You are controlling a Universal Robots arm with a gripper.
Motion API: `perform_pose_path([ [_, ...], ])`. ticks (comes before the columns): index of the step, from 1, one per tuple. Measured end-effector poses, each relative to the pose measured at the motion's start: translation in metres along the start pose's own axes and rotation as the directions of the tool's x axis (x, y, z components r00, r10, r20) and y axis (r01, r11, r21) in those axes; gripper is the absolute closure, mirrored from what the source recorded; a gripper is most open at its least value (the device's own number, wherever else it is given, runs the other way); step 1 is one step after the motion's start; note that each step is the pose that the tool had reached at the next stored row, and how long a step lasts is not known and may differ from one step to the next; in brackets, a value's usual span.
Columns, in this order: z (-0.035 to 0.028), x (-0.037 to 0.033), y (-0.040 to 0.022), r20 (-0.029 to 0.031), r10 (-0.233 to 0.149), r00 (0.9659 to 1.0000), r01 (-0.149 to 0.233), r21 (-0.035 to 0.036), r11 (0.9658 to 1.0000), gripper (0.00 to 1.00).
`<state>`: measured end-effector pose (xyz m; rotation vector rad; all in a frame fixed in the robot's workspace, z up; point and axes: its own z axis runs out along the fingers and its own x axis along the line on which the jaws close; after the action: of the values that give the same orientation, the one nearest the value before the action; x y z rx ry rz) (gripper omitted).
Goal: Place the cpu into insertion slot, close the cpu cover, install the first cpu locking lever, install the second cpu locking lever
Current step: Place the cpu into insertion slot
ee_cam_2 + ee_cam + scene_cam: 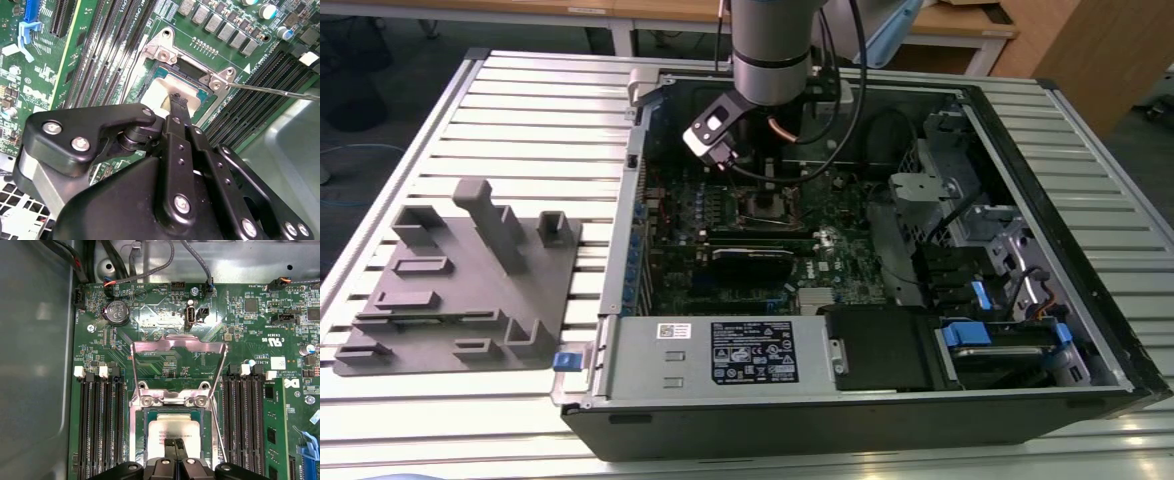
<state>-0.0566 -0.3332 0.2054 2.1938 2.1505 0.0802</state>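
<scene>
Logging print first, any labels? (A1)
White sticker (754, 350) inside the open black computer case (854, 430), white lettering on the green circuit board (165, 315); not transcribing. (A2)
Surface, room? (A1)
White slatted metal table (520, 100), wooden desks (494, 8) behind. (A2)
Task state? (A1)
Small square silver-topped cpu (172, 426) sits in the black square insertion slot (186, 68); thin silver-frame cpu cover (175, 342) stands raised. Black gripper (174, 442) fingers pinched together, tips over the cpu. (A2)

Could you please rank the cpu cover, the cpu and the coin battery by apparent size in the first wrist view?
Largest: cpu cover, raised open.
Then the cpu.
Smallest: coin battery.
</scene>
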Motion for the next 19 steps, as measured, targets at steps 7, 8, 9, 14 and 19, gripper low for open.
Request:
perform_pose_path([
  [7,-0.0004,0.0001,0.0003,-0.0008,0.000,1.0000,0.000,-0.0002,1.0000,0.89],
  [8,-0.0005,0.0001,0.0006,-0.0007,0.000,1.0000,0.000,0.0006,1.0000,0.89],
  [9,-0.0006,0.0000,0.0010,-0.0005,0.000,1.0000,0.000,0.0019,1.0000,0.89],
  [14,-0.0011,0.0001,0.0025,-0.0002,0.000,1.0000,0.000,0.0066,1.0000,0.89],
  [19,-0.0045,0.0001,0.0029,-0.0009,0.000,1.0000,0.000,0.0062,1.0000,0.89],
])
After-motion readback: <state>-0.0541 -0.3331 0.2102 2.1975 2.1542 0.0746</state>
